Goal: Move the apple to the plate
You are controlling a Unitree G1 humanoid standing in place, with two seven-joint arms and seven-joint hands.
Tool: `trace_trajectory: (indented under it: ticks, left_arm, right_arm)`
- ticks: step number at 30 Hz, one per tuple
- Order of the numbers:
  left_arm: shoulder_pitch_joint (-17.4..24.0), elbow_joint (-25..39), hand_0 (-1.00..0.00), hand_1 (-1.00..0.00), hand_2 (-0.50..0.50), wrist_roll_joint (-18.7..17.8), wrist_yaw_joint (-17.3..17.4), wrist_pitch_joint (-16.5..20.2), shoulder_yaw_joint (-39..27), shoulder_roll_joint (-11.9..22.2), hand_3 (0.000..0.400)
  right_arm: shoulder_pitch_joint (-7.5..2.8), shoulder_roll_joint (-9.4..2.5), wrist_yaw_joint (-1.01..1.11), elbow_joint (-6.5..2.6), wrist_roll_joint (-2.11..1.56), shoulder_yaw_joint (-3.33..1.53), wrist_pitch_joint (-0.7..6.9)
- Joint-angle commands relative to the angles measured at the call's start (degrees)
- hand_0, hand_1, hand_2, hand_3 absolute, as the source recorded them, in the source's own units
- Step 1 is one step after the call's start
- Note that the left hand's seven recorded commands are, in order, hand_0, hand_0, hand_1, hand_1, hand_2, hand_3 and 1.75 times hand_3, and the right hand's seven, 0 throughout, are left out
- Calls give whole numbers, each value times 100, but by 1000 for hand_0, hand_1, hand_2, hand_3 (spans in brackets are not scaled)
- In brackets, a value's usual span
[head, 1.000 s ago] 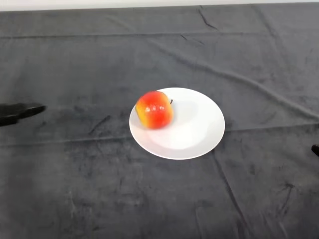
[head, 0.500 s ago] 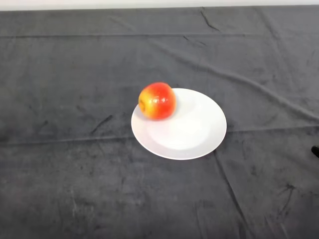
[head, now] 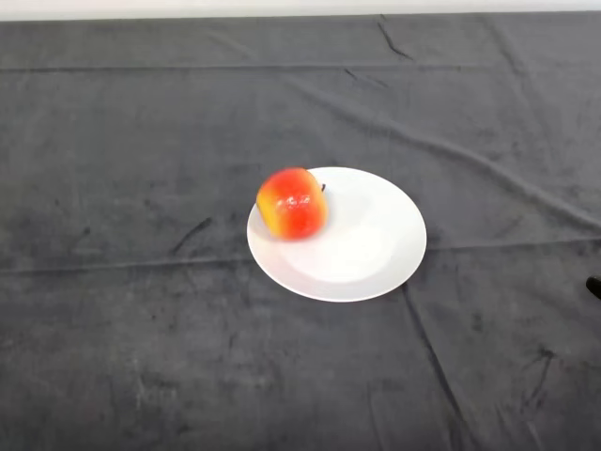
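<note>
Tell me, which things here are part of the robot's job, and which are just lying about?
Part of the job:
- apple, resting on the left part of the plate
- white plate

Just there:
- dark cloth covering the table
- a small dark object at the right edge, too little showing to identify

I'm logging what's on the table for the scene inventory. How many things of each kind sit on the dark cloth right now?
Apple: 1, red and yellow, on the plate's left part
Plate: 1, white and round
Total: 2
</note>
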State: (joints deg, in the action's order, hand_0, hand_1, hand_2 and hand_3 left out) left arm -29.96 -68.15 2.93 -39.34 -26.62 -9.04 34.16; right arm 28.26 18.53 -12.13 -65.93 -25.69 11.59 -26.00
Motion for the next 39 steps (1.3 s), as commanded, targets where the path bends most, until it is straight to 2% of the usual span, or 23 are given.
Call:
trace_trajectory:
  ticks: [1,13,39]
  left_arm:
    - [55,61,0,0,0,174,-142,59,206,61,0]
    - [113,206,0,0,0,494,-508,96,328,35,0]
    - [123,306,0,0,0,645,-643,158,267,-34,0]
  right_arm:
    - [-248,-220,16,-443,-80,64,323]
    - [-247,-220,16,-447,-81,63,321]
    - [-246,-220,17,-449,-81,63,319]
